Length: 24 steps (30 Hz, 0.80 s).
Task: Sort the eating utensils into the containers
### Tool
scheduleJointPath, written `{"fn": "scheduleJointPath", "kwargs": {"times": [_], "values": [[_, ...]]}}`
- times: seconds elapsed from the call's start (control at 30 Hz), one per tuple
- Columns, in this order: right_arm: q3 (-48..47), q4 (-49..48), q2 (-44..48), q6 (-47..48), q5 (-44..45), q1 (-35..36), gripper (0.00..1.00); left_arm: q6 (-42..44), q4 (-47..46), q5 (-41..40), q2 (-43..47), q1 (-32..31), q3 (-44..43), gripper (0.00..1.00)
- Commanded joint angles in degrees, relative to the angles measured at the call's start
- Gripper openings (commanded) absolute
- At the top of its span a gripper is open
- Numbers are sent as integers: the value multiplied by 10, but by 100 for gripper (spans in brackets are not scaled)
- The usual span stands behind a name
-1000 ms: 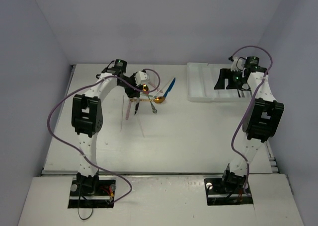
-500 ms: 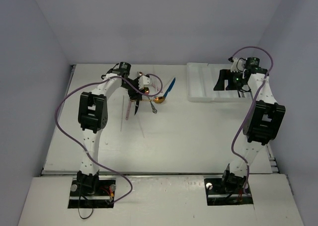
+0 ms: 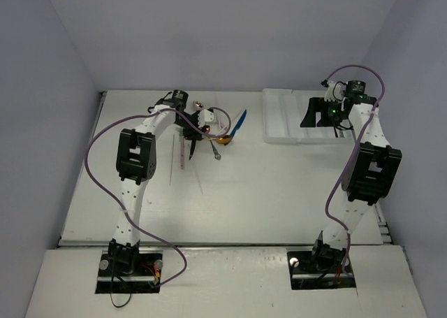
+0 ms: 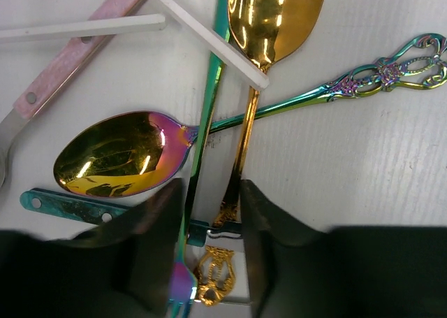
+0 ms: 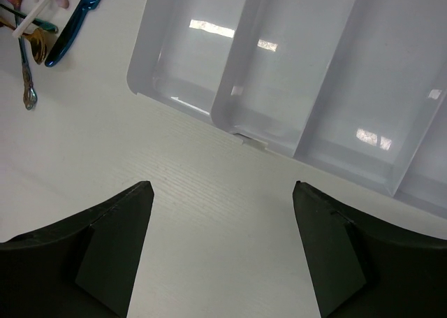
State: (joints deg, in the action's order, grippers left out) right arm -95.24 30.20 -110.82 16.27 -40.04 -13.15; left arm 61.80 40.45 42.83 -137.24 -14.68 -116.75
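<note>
The left gripper [image 4: 209,199] is down in the pile [image 3: 222,140] of forks and spoons, at about 11 o'clock on the table [image 5: 105,143]. Its jaws stand part way in, one on each side of two thin handles. One handle belongs to the gold spoon [image 4: 272,17]. The other is a thin green handle [image 4: 206,101]. I cannot tell if the jaws are squeezing them yet.

Here is what could go wrong. With two handles in the gap, both might come up at once, and then two kinds could land in one slot. A white stick [image 4: 202,35] lies across both of them, so a lift could flick it away. The rainbow spoon [image 4: 119,154] is tangled in there too and may get dragged along. The handles are thin and shiny, so one could slip out and fall.

The white tray [image 5: 174,103] sits at about 1 o'clock on the table, well apart from the pile. The slots that show have nothing in them, except the right-hand one, which has utensils in it. The right gripper [image 5: 220,192] hangs wide apart and empty, over the table just beside the tray's edge.
</note>
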Motion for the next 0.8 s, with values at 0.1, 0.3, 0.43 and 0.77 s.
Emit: {"fn": "scheduleJointPath", "kwargs": {"times": [0.1,0.3,0.43,0.77], "values": [[-9,-7,51,-10,-30,-3,78,25,2,-2,36,-5,-3,22],[-8,-7,54,-12,-31,0,77,50,2,-10,73,-13,48,18],[-8,-7,57,-12,-31,3,77,61,2,-13,108,-17,87,15],[-1,-8,66,-18,-35,15,76,15,2,-43,174,-35,150,0]]}}
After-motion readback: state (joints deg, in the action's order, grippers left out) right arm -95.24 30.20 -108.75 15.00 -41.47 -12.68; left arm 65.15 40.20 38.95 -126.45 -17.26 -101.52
